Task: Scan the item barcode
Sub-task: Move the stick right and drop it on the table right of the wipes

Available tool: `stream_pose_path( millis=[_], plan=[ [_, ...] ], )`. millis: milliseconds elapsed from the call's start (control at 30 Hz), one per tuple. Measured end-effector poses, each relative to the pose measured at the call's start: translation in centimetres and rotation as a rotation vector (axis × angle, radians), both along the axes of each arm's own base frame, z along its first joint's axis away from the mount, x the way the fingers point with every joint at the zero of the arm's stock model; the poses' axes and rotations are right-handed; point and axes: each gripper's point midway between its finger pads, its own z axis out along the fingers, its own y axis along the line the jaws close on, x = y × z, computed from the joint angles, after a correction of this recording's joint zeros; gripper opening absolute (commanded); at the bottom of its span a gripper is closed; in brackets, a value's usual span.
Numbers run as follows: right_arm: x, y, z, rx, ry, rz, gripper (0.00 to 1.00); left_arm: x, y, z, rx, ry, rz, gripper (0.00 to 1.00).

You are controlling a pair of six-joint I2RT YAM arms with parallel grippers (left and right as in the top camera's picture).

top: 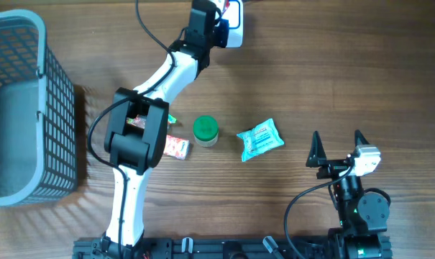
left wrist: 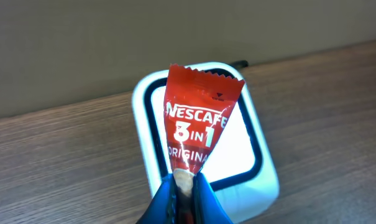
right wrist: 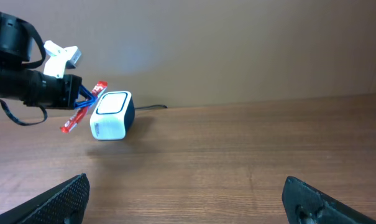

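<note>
A red Nescafe 3 in 1 sachet (left wrist: 196,121) stands upright in my left gripper (left wrist: 184,183), whose blue fingers are shut on its middle. Directly behind it is the white barcode scanner (left wrist: 265,180), its window lit. In the overhead view the left gripper (top: 221,18) is at the far edge of the table, right against the scanner (top: 236,16). The right wrist view shows the sachet (right wrist: 82,116) slanted beside the scanner (right wrist: 111,115). My right gripper (top: 337,140) rests at the near right, open and with nothing in it (right wrist: 184,186).
A grey mesh basket (top: 16,108) stands at the left edge. Mid-table lie a green-lidded jar (top: 205,130), a light blue packet (top: 260,138) and a small red-and-white packet (top: 177,146) next to the left arm's elbow.
</note>
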Motion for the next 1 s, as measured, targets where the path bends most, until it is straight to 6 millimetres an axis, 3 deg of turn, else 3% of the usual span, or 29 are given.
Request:
stream_pose_path(
  millis=[133,367,467,600,867,1000],
  plan=[
    [0.0,0.0,0.0,0.000,0.000,0.000,1.00,-0.5,-0.5,-0.5,0.009,0.020,-0.011,0.04],
    [0.0,0.0,0.0,0.000,0.000,0.000,1.00,-2.6,-0.3,-3.2,0.069,0.153,-0.020,0.04],
    [0.0,0.0,0.0,0.000,0.000,0.000,1.00,-4.0,-1.5,-3.9,0.095,0.196,-0.043,0.04],
    [0.0,0.0,0.0,0.000,0.000,0.000,1.00,-6.5,-6.0,-4.0,0.103,0.212,-0.130,0.04],
    [0.0,0.0,0.0,0.000,0.000,0.000,1.00,-15.0,-18.2,-3.7,-0.023,0.281,-0.364,0.04],
    [0.0,0.0,0.0,0.000,0.000,0.000,1.00,-17.9,-21.7,-3.2,-0.100,0.316,-0.427,0.04]
  ],
)
